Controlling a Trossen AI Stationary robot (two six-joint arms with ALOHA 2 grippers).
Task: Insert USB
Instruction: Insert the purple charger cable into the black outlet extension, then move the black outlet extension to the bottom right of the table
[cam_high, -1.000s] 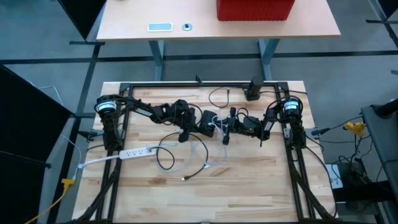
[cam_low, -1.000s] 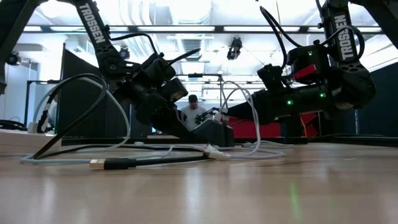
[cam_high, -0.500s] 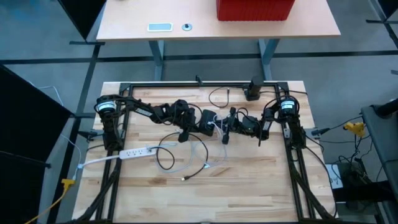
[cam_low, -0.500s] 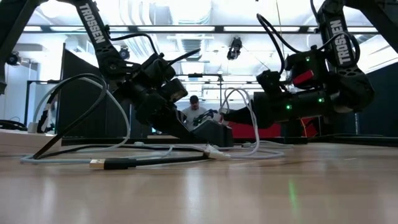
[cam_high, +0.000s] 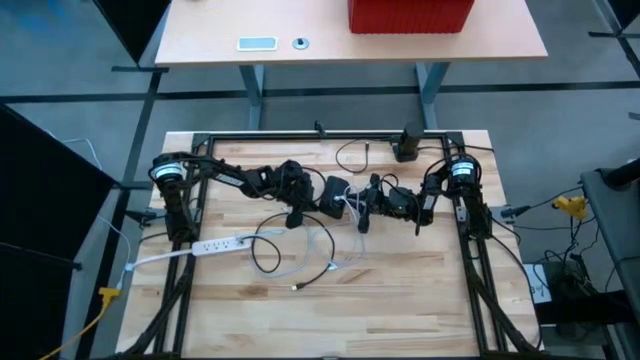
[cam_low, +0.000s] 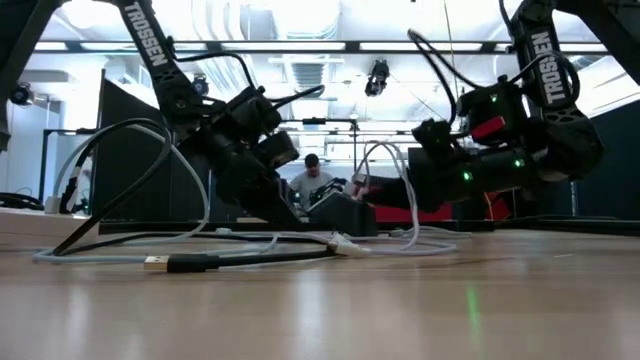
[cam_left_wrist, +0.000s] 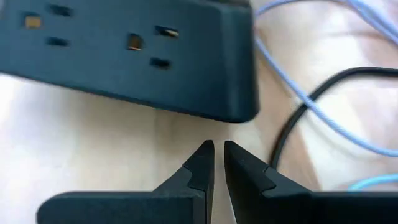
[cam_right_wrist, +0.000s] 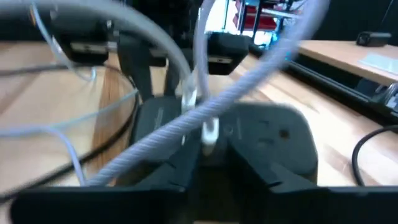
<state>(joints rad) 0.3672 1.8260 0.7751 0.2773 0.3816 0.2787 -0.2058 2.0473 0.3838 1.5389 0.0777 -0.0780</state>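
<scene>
USB plug (cam_right_wrist: 210, 129), white, being released by right gripper (cam_right_wrist: 211, 146) at one dark power strip (cam_left_wrist: 124, 56). Left gripper (cam_left_wrist: 218, 163) closed, empty. Arms marked TROSSEN.

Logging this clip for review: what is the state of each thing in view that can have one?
Left end effector: shut, empty, beside the dark power block.
Right end effector: opening around the white USB plug, facing the block.
Dark power block: flat on the table, visible outlets empty.
White USB plug: inserted in the dark power block.
Black USB cable: loose on the table, plug free.
White power strip: flat on the table.
</scene>
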